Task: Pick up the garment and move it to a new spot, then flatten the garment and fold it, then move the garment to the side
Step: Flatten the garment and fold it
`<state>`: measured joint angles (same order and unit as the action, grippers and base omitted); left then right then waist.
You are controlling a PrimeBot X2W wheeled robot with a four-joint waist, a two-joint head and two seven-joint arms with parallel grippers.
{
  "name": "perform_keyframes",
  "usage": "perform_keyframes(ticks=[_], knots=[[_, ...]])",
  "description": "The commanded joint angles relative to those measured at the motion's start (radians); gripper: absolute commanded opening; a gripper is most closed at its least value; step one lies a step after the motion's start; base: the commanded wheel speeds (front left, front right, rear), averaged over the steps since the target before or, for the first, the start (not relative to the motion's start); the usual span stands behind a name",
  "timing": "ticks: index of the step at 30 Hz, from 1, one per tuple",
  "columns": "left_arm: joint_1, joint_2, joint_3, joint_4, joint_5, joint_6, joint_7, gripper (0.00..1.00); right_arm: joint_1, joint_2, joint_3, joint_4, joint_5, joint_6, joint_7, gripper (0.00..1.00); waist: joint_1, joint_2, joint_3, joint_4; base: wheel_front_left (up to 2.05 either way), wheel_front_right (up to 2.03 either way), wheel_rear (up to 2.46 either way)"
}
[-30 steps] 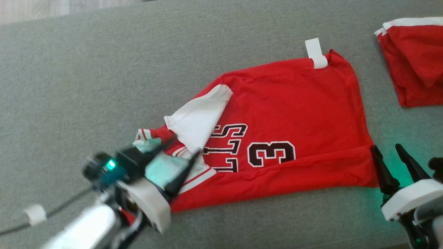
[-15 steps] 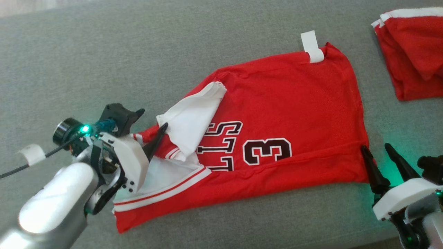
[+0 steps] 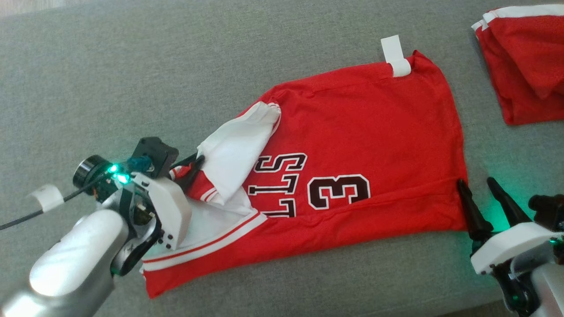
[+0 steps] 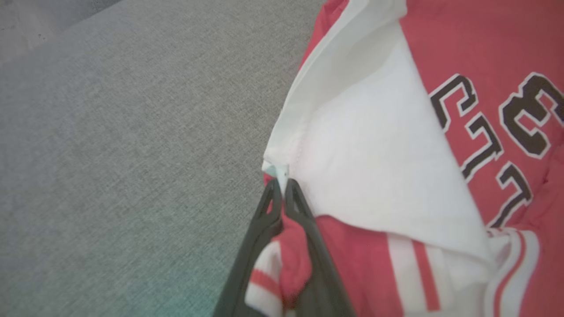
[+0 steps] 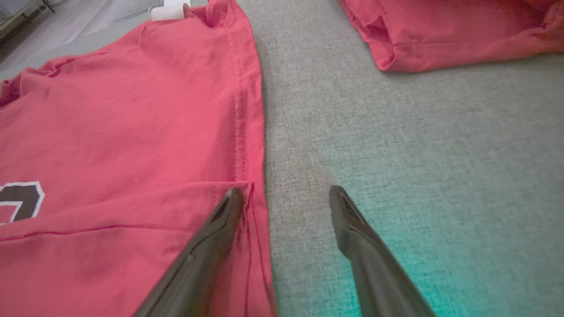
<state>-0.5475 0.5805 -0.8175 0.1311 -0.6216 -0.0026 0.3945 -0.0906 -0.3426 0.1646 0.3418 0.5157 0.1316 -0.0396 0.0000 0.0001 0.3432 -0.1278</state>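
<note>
Vs a second ago: the left gripper (image 3: 199, 160) was spread wide over the striped neck trim, lower in the head view. Now it sits further up, at the corner of the white sleeve (image 3: 233, 152), with fingers pressed together. The left wrist view shows the tips (image 4: 281, 185) pinching that sleeve corner, with red fabric bunched between the finger shafts. The striped edge that was bunched under the gripper now lies spread out toward the lower left. The head view has shifted a bit, so the small drift of everything else is the camera. The right gripper (image 3: 476, 181) is unchanged, jaws still spread, at the garment's near right corner. In the right wrist view (image 5: 285, 190) one finger is over the hem corner and the other over bare surface. Can't tell if it touches.

The garment (image 3: 361, 127), a red jersey, lies mostly flat in the middle of the grey padded surface (image 3: 132, 79). Its long axis runs diagonally in the head view, lower left to upper right. The neck and sleeve end points to the robot's left, the stitched hem to its right. The print with the 3 lies sideways. A white tape strip (image 3: 395, 55) touches the far hem corner. A second red garment (image 3: 524, 66) lies apart at the upper right.
</note>
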Motion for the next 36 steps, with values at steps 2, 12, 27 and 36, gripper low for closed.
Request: perform_keyframes(ticks=[2,12,27,36], knots=[[-0.044,0.027,0.043,-0.029,-0.006,-0.007,-0.022,0.00,-0.005,-0.027,0.024,-0.008,0.008,-0.001,-0.017,1.00,0.0000,-0.0001,0.000,0.002,0.00,0.00,0.00],[-0.119,0.044,0.072,-0.044,0.037,-0.013,-0.089,0.00,-0.035,-0.049,0.037,0.000,0.008,-0.001,-0.031,1.00,0.0000,-0.0001,0.000,0.012,0.00,0.00,0.00],[-0.248,0.060,0.097,0.120,-0.016,-0.086,-0.060,1.00,-0.075,-0.043,0.067,-0.015,0.012,-0.001,-0.026,1.00,0.0000,-0.0001,0.035,0.002,0.00,0.00,0.00],[-0.269,0.075,0.050,0.145,-0.038,-0.111,0.006,1.00,-0.079,-0.045,0.076,0.006,0.023,-0.001,-0.040,1.00,0.0000,-0.0001,0.036,-0.011,0.00,0.00,0.00]])
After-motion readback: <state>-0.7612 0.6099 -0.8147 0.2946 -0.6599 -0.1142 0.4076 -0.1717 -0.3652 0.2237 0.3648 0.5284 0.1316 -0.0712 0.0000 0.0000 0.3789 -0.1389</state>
